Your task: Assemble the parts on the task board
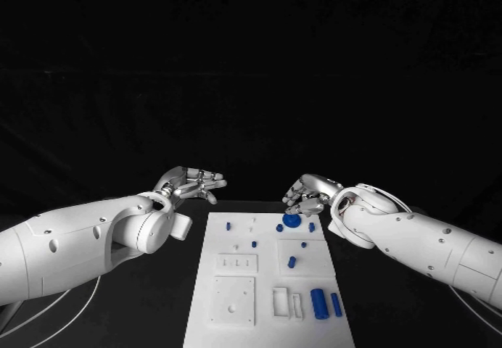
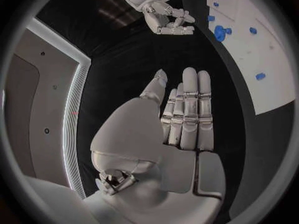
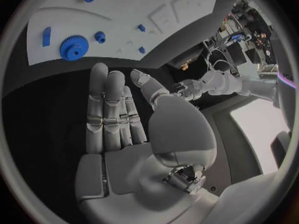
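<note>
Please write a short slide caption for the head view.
Both hands, left and right, hover open above the task board.

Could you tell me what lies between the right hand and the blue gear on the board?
Nothing: in the right wrist view, bare black table and white board separate the right hand from the blue gear.

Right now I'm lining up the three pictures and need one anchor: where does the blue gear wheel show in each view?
Head view: the blue gear wheel lies at the task board's far end, just under the right hand.
Left wrist view: the gear sits on the board beyond the left hand.
Right wrist view: the gear lies past the fingertips.
Shared landmark: the white task board.
</note>
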{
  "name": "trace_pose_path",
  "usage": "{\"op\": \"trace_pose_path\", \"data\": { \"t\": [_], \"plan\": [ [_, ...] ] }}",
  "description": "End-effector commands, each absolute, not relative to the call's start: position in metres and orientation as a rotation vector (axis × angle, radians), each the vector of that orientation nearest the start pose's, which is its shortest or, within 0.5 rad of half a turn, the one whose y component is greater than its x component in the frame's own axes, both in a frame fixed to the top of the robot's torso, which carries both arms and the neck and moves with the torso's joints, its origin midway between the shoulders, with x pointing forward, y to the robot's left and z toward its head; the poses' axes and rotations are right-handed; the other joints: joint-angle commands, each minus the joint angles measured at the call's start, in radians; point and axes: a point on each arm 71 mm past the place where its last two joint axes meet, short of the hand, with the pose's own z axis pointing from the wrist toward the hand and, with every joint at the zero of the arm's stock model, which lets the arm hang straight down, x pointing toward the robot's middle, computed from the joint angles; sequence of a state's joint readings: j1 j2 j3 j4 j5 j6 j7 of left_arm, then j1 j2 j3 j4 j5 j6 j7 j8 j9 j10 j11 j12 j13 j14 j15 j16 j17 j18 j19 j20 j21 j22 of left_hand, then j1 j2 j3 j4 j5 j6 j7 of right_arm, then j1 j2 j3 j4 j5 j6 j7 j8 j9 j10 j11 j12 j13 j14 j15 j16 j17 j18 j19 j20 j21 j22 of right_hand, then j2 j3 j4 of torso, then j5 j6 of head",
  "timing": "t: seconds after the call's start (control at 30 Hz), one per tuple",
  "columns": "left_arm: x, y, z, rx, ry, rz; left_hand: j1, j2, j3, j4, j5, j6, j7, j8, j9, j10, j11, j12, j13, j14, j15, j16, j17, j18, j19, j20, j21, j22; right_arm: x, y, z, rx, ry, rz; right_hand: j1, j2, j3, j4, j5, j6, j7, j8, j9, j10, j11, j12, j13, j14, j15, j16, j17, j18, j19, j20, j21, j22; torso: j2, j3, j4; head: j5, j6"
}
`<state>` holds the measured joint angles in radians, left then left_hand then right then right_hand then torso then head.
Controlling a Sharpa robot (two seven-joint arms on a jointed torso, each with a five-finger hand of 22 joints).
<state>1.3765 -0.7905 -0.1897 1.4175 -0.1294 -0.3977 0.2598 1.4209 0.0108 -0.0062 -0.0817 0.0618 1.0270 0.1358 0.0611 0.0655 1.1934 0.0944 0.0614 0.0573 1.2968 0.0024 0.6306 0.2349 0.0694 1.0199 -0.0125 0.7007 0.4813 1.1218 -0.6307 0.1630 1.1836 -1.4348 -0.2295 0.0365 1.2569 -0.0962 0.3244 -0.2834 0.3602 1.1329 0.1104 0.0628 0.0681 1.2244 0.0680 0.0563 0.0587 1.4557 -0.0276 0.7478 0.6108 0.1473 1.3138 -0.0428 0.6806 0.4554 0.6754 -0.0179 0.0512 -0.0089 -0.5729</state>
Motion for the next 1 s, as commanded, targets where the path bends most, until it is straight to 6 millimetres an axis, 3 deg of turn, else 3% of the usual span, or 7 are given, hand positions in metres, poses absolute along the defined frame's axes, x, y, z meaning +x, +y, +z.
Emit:
{"op": "trace_pose_path", "data": {
  "t": [0.03,0.2,0.3,0.5,0.8,1.0],
  "plan": [
    [0.518,0.214,-0.15,-0.91,1.536,-1.309,-0.012,-0.001,-0.003,-0.006,0.004,-0.008,0.001,0.001,-0.001,-0.004,-0.006,-0.002,0.001,-0.018,0.004,0.003,-0.008,0.008,-0.014,0.001,0.003,0.003,0.547,-0.182,-0.18,-0.231,1.595,0.568,-0.005,-0.009,0.012,-0.001,-0.011,-0.007,-0.002,0.0,0.0,-0.024,0.003,0.001,0.001,0.009,0.005,0.03,0.016,0.007,0.027,0.001,0.026,0.028,0.025,-0.0065,0.0203,-0.012,0.004],
    [0.514,0.207,-0.146,-0.9,1.544,-1.336,-0.017,-0.001,-0.004,-0.008,0.005,-0.01,0.002,0.001,-0.001,-0.007,-0.005,-0.002,0.001,-0.021,0.005,0.003,-0.023,0.009,-0.019,0.003,0.004,0.004,0.545,-0.173,-0.178,-0.305,1.558,0.514,-0.007,-0.021,0.03,0.001,-0.019,-0.008,-0.003,0.0,0.0,-0.046,0.008,0.002,0.001,0.0,0.011,0.059,0.013,-0.002,0.043,0.003,0.053,0.076,0.041,-0.0113,0.0271,-0.02,0.007],
    [0.513,0.204,-0.144,-0.895,1.547,-1.345,-0.019,-0.001,-0.005,-0.009,0.005,-0.01,0.002,0.001,-0.001,-0.008,-0.004,-0.002,0.001,-0.021,0.006,0.003,-0.027,0.009,-0.02,0.003,0.003,0.003,0.545,-0.171,-0.177,-0.327,1.539,0.49,0.004,-0.031,0.049,0.001,-0.037,-0.006,-0.002,0.0,0.0,-0.057,0.012,0.001,0.0,-0.004,0.013,0.054,0.0,-0.004,0.036,0.005,0.05,0.091,0.045,-0.0119,0.0291,-0.019,0.01],
    [0.511,0.201,-0.141,-0.886,1.551,-1.359,-0.02,-0.002,-0.005,-0.009,0.004,-0.01,0.003,0.001,-0.001,-0.01,-0.003,-0.002,0.001,-0.021,0.006,0.003,-0.029,0.009,-0.02,0.004,0.003,0.003,0.544,-0.164,-0.178,-0.371,1.525,0.442,0.001,-0.049,0.084,0.004,-0.055,-0.008,-0.003,0.0,0.0,-0.059,0.013,0.001,0.0,-0.004,0.014,0.072,-0.012,-0.002,0.04,0.006,0.045,0.133,0.058,-0.0077,0.0294,-0.024,0.011],
    [0.51,0.198,-0.136,-0.873,1.554,-1.37,-0.022,-0.003,-0.006,-0.01,0.004,-0.012,0.004,0.001,-0.001,-0.014,-0.002,-0.002,0.001,-0.02,0.007,0.005,-0.033,0.009,-0.02,0.004,0.002,0.002,0.542,-0.162,-0.189,-0.415,1.56,0.391,0.0,-0.051,0.082,0.008,-0.072,-0.01,-0.004,0.0,0.0,-0.066,0.015,0.001,0.0,-0.008,0.016,0.086,-0.024,0.0,0.05,0.008,0.014,0.181,0.069,-0.0058,0.0303,-0.027,0.012],
    [0.51,0.197,-0.134,-0.867,1.553,-1.374,-0.023,-0.003,-0.007,-0.009,0.004,-0.013,0.004,0.001,-0.001,-0.016,-0.002,-0.002,0.001,-0.02,0.007,0.005,-0.034,0.01,-0.019,0.005,0.002,0.002,0.541,-0.164,-0.194,-0.422,1.582,0.375,0.0,-0.05,0.078,0.01,-0.078,-0.008,-0.004,-0.001,0.0,-0.07,0.015,0.001,0.001,-0.01,0.017,0.094,-0.029,0.002,0.064,0.009,-0.025,0.234,0.077,-0.007,0.0327,-0.029,0.011]
  ]
}}
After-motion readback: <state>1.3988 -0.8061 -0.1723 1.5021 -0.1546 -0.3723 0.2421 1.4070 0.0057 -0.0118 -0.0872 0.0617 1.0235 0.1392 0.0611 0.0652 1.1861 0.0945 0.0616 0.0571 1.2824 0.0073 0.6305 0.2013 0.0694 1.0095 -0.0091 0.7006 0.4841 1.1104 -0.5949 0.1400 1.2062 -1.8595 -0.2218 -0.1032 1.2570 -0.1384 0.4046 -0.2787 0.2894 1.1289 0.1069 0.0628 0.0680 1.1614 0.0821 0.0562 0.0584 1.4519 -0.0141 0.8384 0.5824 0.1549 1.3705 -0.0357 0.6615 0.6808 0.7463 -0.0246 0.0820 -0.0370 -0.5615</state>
